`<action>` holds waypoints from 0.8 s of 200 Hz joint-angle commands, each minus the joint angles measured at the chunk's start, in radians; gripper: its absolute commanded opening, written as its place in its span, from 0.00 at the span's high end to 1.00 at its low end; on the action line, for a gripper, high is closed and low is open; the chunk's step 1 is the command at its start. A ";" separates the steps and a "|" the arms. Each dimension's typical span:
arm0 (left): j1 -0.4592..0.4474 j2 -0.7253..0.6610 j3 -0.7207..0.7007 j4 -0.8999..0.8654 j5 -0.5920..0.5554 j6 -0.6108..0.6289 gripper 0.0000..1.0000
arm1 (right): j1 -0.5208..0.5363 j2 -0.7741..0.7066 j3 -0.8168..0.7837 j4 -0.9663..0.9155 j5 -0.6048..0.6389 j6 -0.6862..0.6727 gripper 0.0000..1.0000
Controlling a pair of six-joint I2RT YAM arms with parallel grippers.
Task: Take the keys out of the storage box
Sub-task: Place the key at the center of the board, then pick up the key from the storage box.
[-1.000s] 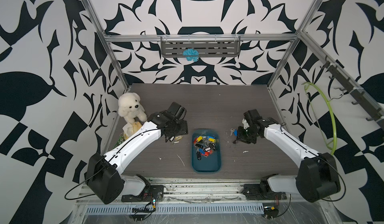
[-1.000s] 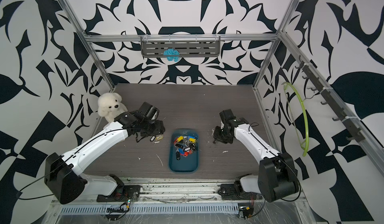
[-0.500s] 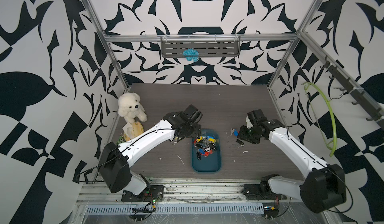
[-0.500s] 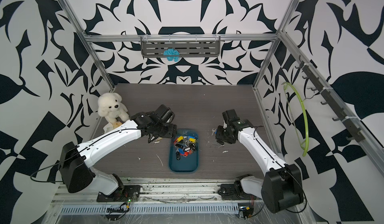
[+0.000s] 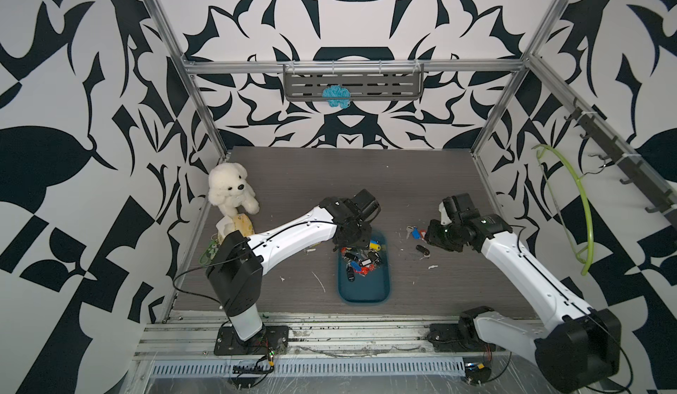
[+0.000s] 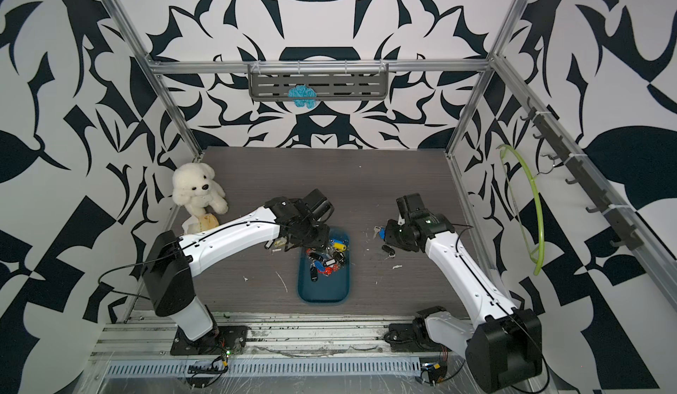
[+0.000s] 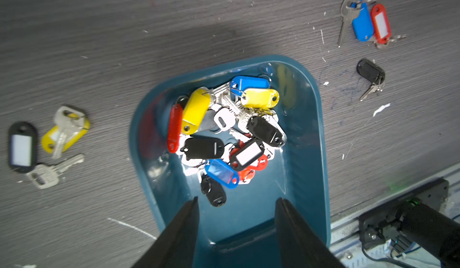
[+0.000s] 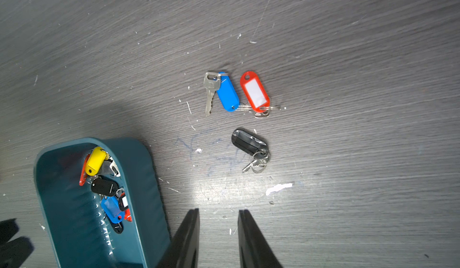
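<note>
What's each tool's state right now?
Left tool: open, empty, over the storage box.
Right tool: open, empty, over the table.

Top views bright, even, sharp. Wrist views: glare patch on worktop (image 8: 323, 42), glints inside storage box (image 7: 306, 129), soft shadows, blurred edges.

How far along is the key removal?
Done: five keys are out on the table: blue tag, red tag and black tag on one side of the storage box, yellow tag and another black tag on the other. In hand: nothing; left end effector open over the box, right end effector open over the table. Left: the pile of keys inside.
</note>
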 commanded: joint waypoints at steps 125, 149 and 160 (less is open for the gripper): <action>-0.069 0.241 0.171 -0.187 0.056 -0.459 0.58 | -0.006 -0.065 -0.069 0.021 -0.070 0.015 0.69; -0.069 0.267 0.186 -0.182 0.050 -0.520 0.55 | -0.007 -0.092 -0.098 0.035 -0.102 0.015 0.69; -0.070 0.285 0.210 -0.193 0.047 -0.532 0.55 | -0.007 -0.106 -0.115 0.042 -0.118 0.015 0.69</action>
